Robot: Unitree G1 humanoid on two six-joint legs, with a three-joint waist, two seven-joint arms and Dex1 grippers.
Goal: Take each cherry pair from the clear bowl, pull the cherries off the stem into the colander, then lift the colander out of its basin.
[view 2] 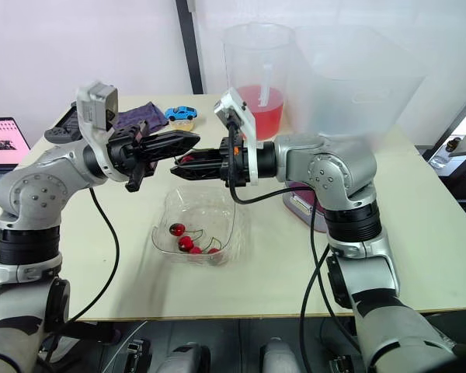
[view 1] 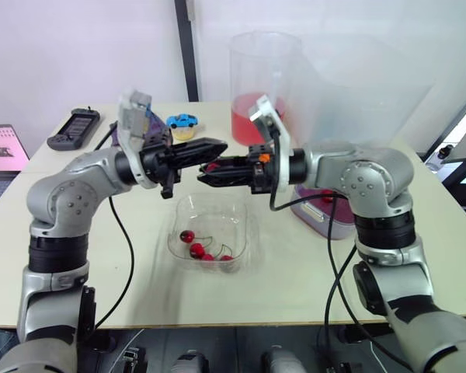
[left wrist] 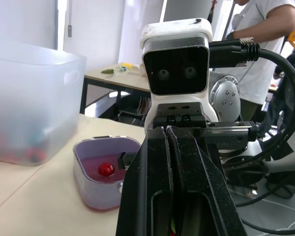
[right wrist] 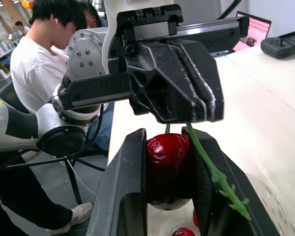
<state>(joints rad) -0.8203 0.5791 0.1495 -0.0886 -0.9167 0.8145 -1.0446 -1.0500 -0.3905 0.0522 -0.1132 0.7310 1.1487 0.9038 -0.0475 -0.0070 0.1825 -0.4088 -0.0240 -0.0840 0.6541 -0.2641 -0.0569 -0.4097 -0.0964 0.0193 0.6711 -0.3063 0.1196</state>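
Note:
My right gripper (right wrist: 168, 147) is shut on a dark red cherry (right wrist: 168, 167), held in the air above the clear bowl (view 1: 217, 211). A green stem (right wrist: 214, 174) runs up from the cherry into my left gripper (view 1: 220, 145), which is shut on its top end. The two grippers meet tip to tip. In the bowl lie several more cherries (view 1: 197, 250) with stems. The purple colander in its basin (view 1: 330, 223) sits behind my right forearm, partly hidden; one cherry (left wrist: 106, 169) lies inside it.
A tall pitcher of red liquid (view 1: 256, 93) and a large clear tub (view 1: 365, 93) stand at the back right. A blue toy car (view 1: 183, 120), a purple cloth and a black remote (view 1: 74, 128) lie at the back left. People sit off to my left.

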